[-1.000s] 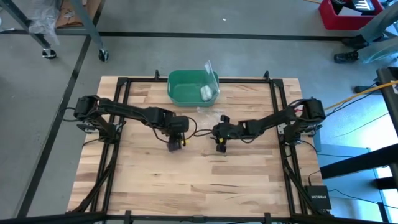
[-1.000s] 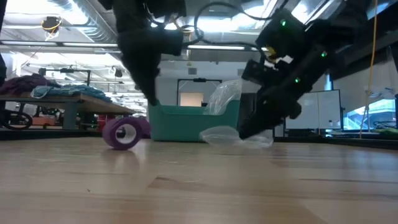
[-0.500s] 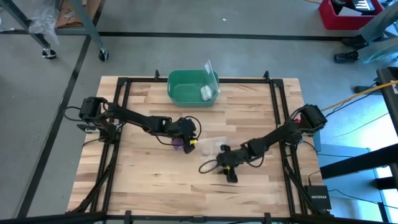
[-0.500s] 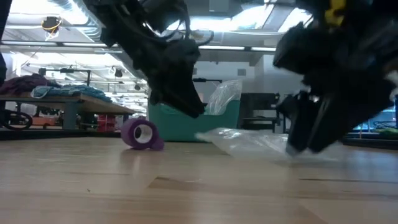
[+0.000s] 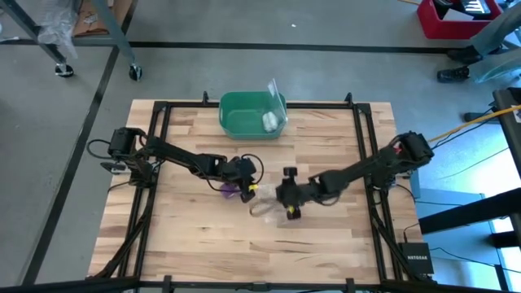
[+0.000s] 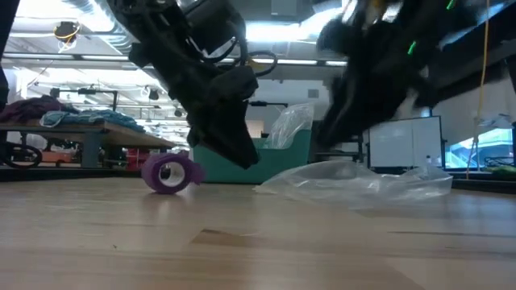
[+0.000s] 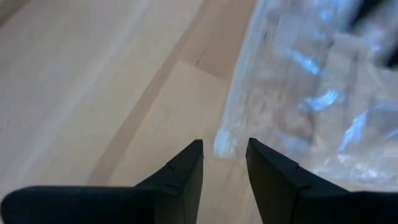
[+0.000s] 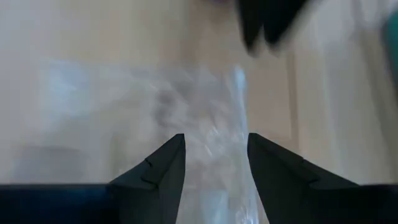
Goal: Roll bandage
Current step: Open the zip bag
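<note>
The purple bandage, a small compact roll, lies on its side on the wooden table, and the low view shows its open core. My left gripper hovers just right of it, open by a narrow gap, with its tips over a corner of a clear plastic bag. My right gripper is open over the same bag, which lies flat on the table. My left gripper has its fingertips on either side of the bag's corner, coming slanting down; I cannot tell whether they touch it. My right gripper has its fingers over a raised crease of the bag; I cannot tell whether they touch it.
A green bin with a small white roll inside stands at the table's far edge, with clear plastic sticking up from its rim. A black frame runs around the work area. Bare wood lies toward the near edge.
My left gripper has gone toward the table's right, off the purple roll, which lies free and has shifted a little. My right gripper swung toward the near edge, then back toward the middle. The clear bag has moved from near the bin toward the table's middle and lies spread out.
</note>
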Controlling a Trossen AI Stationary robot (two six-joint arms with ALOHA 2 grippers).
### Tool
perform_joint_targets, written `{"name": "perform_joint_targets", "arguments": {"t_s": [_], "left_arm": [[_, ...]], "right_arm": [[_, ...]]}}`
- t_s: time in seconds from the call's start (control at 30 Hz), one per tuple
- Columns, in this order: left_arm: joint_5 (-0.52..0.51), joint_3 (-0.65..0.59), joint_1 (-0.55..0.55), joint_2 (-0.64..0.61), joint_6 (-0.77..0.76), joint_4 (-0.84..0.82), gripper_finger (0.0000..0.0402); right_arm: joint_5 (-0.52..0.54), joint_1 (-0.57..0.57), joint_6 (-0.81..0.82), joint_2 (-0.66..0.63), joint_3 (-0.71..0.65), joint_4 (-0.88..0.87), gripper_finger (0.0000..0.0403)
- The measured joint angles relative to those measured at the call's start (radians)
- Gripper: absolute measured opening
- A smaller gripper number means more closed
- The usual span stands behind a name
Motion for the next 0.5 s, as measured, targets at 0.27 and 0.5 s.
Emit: {"name": "perform_joint_targets", "arguments": {"t_s": [0.27, 0.5], "left_arm": [[0.060, 0.000, 0.000, 0.004, -0.007, -0.022, 0.0114], [0.105, -0.037, 0.004, 0.005, -0.056, 0.040, 0.0114]], "right_arm": [[-0.240, -0.069, 0.193, 0.097, -0.174, 0.296, 0.0177], [-0.100, -0.015, 0.206, 0.167, -0.204, 0.439, 0.0177]]}}
